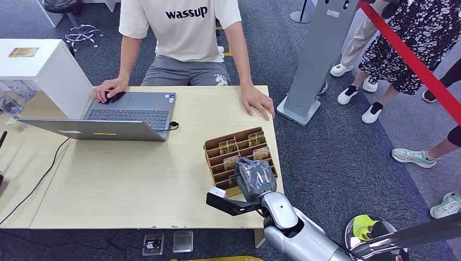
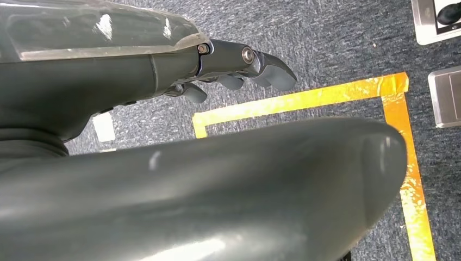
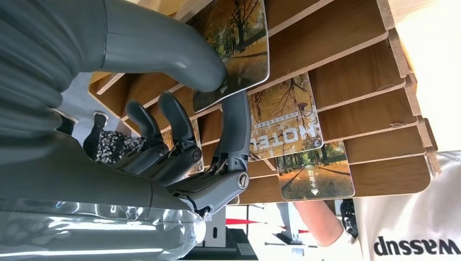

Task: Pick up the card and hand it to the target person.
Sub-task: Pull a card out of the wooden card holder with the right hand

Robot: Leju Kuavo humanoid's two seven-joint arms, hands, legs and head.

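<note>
Hotel-style reception, desk (image 1: 136, 185), laptop (image 1: 117, 115), hotel card rack (image 1: 217, 155), red barrier (image 1: 413, 60)

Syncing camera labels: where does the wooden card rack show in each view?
Head view: the wooden card rack sits on the table's near right part, partly behind the right robot hand.
Left wrist view: not in it; carpet and yellow tape.
Right wrist view: rack slats cross the frame beyond the fingers.
Shared landmark: the person's "wassup" shirt.

The right hand (image 1: 254, 178) hid part of the card rack (image 1: 217, 148), the person (image 1: 185, 32) was cut off at the top edge, and the card (image 3: 236, 49) words were too small to read.
</note>
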